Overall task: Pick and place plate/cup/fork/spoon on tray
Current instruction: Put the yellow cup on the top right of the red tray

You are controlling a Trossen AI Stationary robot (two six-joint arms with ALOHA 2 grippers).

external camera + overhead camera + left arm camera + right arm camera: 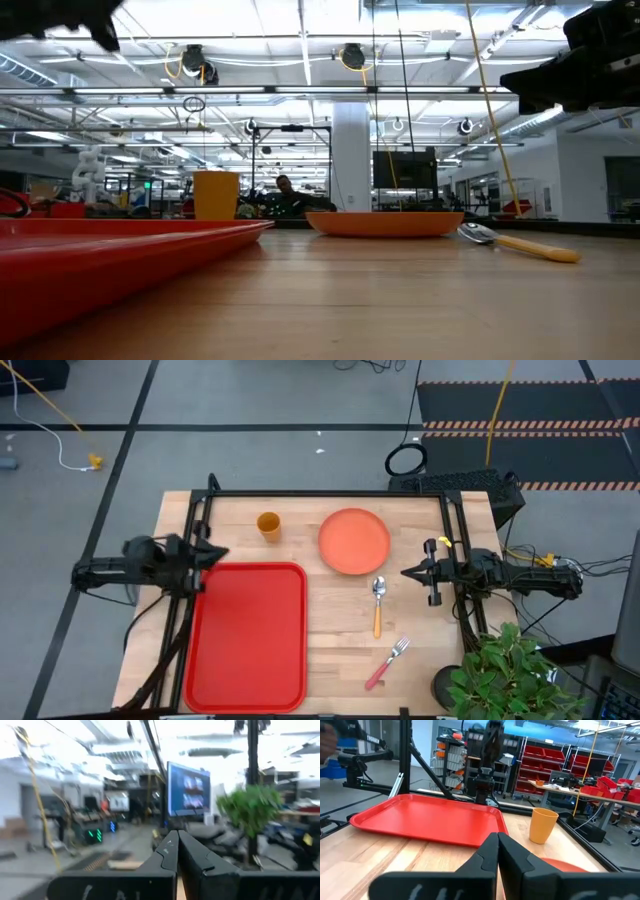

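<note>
The red tray [248, 635] lies at the table's front left, and shows in the low view [100, 245] and right wrist view [427, 820]. The yellow-orange cup [268, 524] stands upright at the far middle. The salmon plate [354, 541] lies flat to its right. The orange-handled spoon [378, 605] lies in front of the plate. The pink-handled fork [386, 664] lies near the front edge. My left gripper [222, 554] is shut and empty by the tray's far left corner. My right gripper [408, 572] is shut and empty, to the right of the spoon.
A potted green plant [510, 675] stands at the front right corner. A black frame [330, 494] runs along the table's far edge and sides. Bare wood lies between the tray and the cutlery.
</note>
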